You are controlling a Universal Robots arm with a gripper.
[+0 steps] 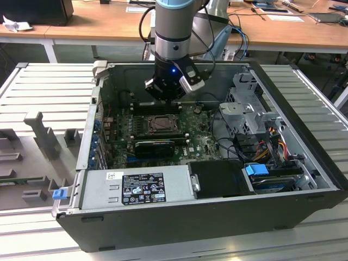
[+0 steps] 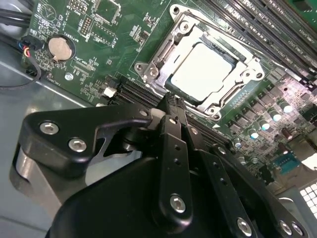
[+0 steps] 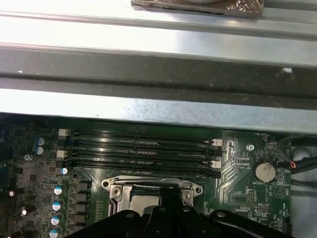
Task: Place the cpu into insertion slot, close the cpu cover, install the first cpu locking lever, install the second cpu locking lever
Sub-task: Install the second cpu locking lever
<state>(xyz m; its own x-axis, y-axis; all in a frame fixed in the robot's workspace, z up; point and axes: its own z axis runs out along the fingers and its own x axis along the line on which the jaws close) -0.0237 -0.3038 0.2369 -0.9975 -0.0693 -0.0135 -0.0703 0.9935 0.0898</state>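
— While the gripper (image 2: 171, 101) hangs just over the insertion slot (image 2: 205, 69), what crowds it?
— Memory slots (image 3: 141, 151) beside it, a coin battery (image 2: 60, 48) nearby. The cpu (image 2: 200, 69) lies seated under the cpu cover (image 2: 247, 74).
— And the claw?
— It's shut and empty.

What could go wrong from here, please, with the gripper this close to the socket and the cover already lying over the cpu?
1. The gripper hangs just beside the cpu cover, which lies over the cpu; a slightly off descent could scrape the frame or the chip.
2. The memory slots run close alongside the insertion slot, so a sideways slip might strike them.
3. The coin cell battery and nearby cables could be snagged if the arm swings wide.
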